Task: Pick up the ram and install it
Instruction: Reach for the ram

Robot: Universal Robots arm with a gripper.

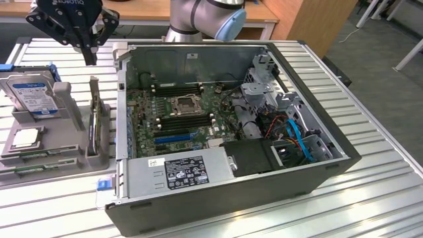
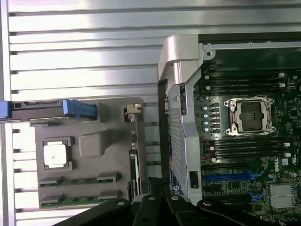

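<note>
Two ram sticks (image 1: 33,154) are laid flat in one grey tray (image 1: 66,139), at nine o'clock from the open computer case (image 1: 218,198) in the exterior view. One gripper (image 1: 90,59) is held at ten o'clock, fingers together, empty.

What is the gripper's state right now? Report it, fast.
Gripper: jaws shut, nothing seen held in them, hanging over the grey parts tray.

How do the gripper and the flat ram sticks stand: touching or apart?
Apart. The exterior view shows open space between the gripper and the ram sticks.
</note>
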